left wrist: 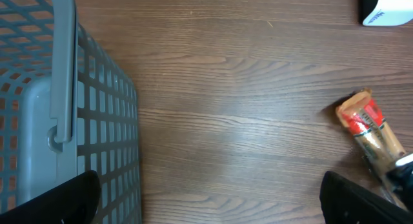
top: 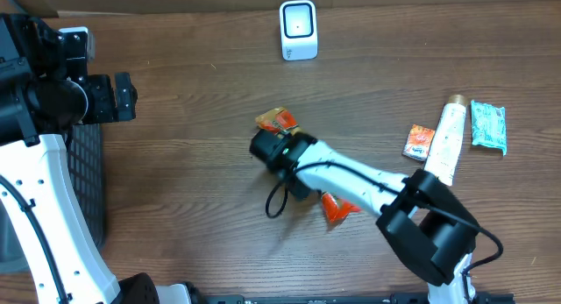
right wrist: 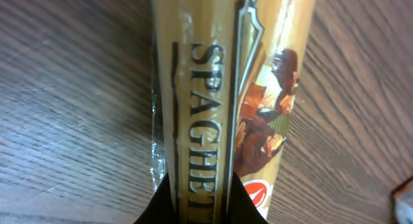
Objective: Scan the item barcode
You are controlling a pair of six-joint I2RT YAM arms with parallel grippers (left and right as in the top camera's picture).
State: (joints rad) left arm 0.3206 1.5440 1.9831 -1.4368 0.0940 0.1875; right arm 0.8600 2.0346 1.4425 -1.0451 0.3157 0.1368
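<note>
- Along the near edge of the surface, the right arm is seen reaching in from the near right corner. The spaghetti packet's orange near end lies partly under its forearm and could be dragged or knocked if the arm is swung low.
- Toward the middle of the surface, the right claw (top: pixel 268 148) appears closed on the spaghetti packet (top: pixel 279 120), with the fingers (right wrist: pixel 155 208) pinching a narrow part of its width. The packet lies flat on the wood, one end pointing toward the far edge.
- A slip is judged the main risk. The film is glossy and the packet long, so an off-centre hold would let it droop or pivot once lifted.
- No barcode is shown on the upward printed face, so a failed read is likely unless the packet is turned before it is presented.
- By the right edge, a tube (top: pixel 447 139), a teal packet (top: pixel 488 127) and a small orange packet (top: pixel 419 141) are grouped, well apart from the right claw.
- At the left edge, the left claw (left wrist: pixel 210 195) is held wide with nothing in it, just by the grey basket (top: pixel 88 173).
- Against the far edge, the scanner (top: pixel 298 30) stands upright. Only bare wood is seen between it and the spaghetti packet, so room is left for a straight carry.
</note>
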